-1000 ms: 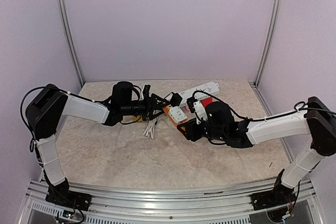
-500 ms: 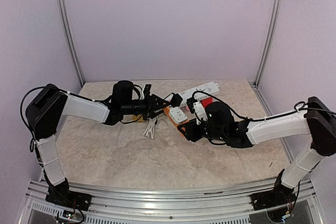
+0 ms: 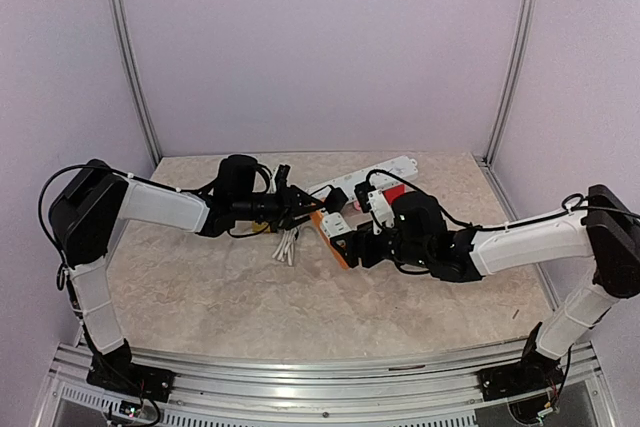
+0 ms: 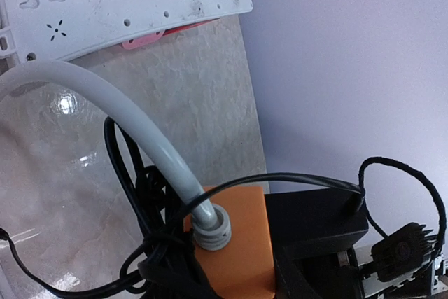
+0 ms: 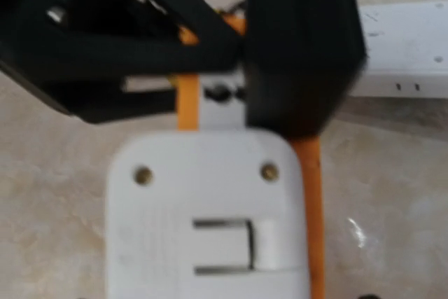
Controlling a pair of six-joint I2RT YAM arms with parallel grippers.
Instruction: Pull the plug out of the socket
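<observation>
**Plug on socket block, mid-tabletop: gripper at either end**

Item: white plug (image 5: 206, 222), blocky, two brass screws and a rectangular slot on its upper face. It is seated on the orange socket block (image 4: 245, 243) and not yet pulled free.

Location: centre of the tabletop (image 3: 200, 287), just near of the white power strip (image 3: 390, 167). Loose white cables (image 3: 287, 244) lie beside the block's left end.

Axis: the block runs diagonally, its far end toward the left arm and its near end toward the right arm. A grey cable (image 4: 140, 125) enters the far end through a ribbed collar.

Left gripper (image 3: 298, 202): clenched, apparently on the cable end of the orange socket block, whose body sits between the dark fingers in the left wrist view.

Right gripper (image 3: 358, 244): the nearer of the two to the plug, which lies directly ahead and fills the right wrist view. It is released, not clenched.

Judgement: the left arm anchors the block. The pull should fall to the right arm, drawing the plug out square to the block's face.
</observation>
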